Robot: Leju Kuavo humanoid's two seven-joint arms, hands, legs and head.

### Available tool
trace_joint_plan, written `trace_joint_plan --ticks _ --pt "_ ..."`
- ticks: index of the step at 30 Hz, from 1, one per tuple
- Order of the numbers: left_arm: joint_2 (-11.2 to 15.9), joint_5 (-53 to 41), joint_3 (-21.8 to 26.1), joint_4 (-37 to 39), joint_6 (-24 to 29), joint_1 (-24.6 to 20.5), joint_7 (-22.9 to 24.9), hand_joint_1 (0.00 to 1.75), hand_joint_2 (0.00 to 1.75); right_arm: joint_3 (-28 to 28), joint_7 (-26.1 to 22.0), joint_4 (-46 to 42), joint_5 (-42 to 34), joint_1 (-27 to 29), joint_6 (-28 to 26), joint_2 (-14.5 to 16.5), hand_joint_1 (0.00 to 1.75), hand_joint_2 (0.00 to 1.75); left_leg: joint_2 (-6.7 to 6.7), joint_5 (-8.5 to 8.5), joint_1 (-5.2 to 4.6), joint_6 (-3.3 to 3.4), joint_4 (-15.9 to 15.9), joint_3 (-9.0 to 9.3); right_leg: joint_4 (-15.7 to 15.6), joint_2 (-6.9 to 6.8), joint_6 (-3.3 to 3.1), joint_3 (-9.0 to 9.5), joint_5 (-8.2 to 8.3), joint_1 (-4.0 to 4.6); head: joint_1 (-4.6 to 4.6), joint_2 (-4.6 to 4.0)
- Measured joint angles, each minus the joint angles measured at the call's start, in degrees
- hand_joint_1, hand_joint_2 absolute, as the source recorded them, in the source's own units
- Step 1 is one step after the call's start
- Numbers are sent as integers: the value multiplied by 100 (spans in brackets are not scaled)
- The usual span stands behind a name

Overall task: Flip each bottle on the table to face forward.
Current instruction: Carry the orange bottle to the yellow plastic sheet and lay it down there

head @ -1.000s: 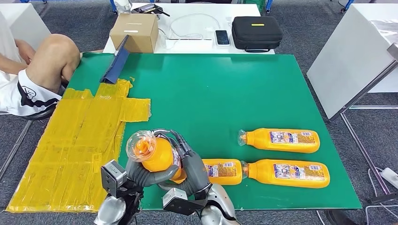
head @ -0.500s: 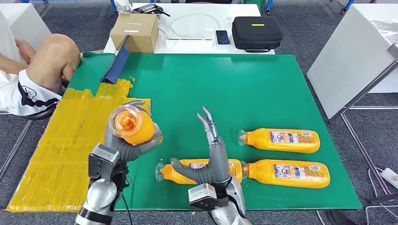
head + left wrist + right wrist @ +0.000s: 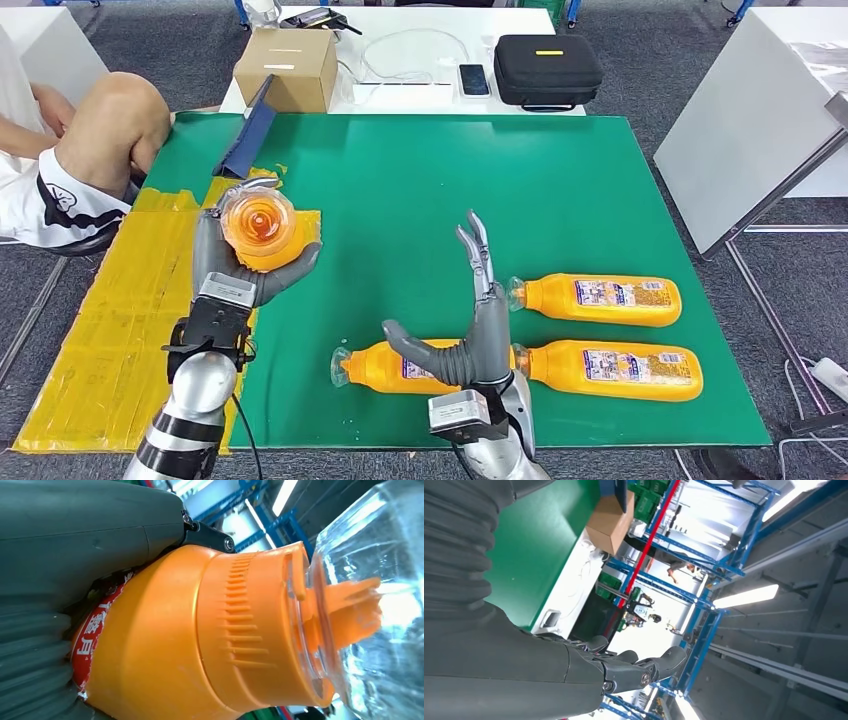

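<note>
Tabletop: green matted tabletop [image 3: 480, 180] with a patch of yellow tape [image 3: 150, 300] along its left side; I see a person's bare knee [image 3: 110, 115] just off the left corner.
Held bottle: my left hand [image 3: 235, 275] has its fingers clamped round an orange plastic bottle with a clear domed cap [image 3: 257, 228], lifted over the taped patch, cap end toward the camera.
Other bottles: three orange labelled bottles lie on their sides near the front edge, one nearest my right arm [image 3: 400, 368], one beside it [image 3: 610, 370], one behind [image 3: 595, 300].
Right hand: my right hand [image 3: 470, 335] is raised over the nearest lying bottle, fingers apart and holding nothing.
Risk, slip: smooth round plastic, so I judge it could twist or drop if the hold eases while turning.
Risk, knock: my right forearm hangs close over the lying bottle, so lowering it carelessly could roll that bottle into its neighbour.
Risk, person: swinging left brings the bottle nearer the knee.
</note>
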Motion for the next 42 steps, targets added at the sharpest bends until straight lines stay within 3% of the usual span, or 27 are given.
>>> trace_joint_plan --ticks 5,10,18,23,30,36,42 --pt "48 -1146 55 216 567 -174 230 175 175 -16 -21 -124 30 7 3 -10 0 175 -2 1 1 0 0 0 0 0 0 0 0 1 0 0" --pt "115 -2652 140 894 1060 -438 653 175 175 -9 33 -392 154 37 -6 -107 0 175 1 1 0 0 0 0 0 1 0 3 1 0 1 0" --pt "205 -3631 317 1815 1412 -575 993 175 175 -17 63 -574 108 69 -17 -223 0 175 1 1 0 0 1 -1 0 1 0 1 1 0 1 1" --pt "349 -4786 486 2689 1805 -731 1249 175 175 -24 2 -584 -68 59 46 -283 0 175 2 1 2 -1 0 0 1 1 0 1 1 1 0 0" --pt "520 -5234 997 4156 1858 -1162 1618 175 175 -25 -80 -584 -161 50 64 -314 0 175 7 4 2 -4 0 0 4 4 -1 0 2 3 1 0" --pt "629 -5602 1135 4792 1874 -1354 1939 175 175 -9 -83 -571 -144 22 80 -323 0 175 -4 4 2 -5 0 -3 4 0 -1 2 1 2 2 0" --pt "729 -5623 1215 5354 1883 -1512 1970 175 175 50 -97 -480 -117 -40 90 -323 0 175 0 5 2 -5 0 -3 4 1 -2 0 1 2 2 0"
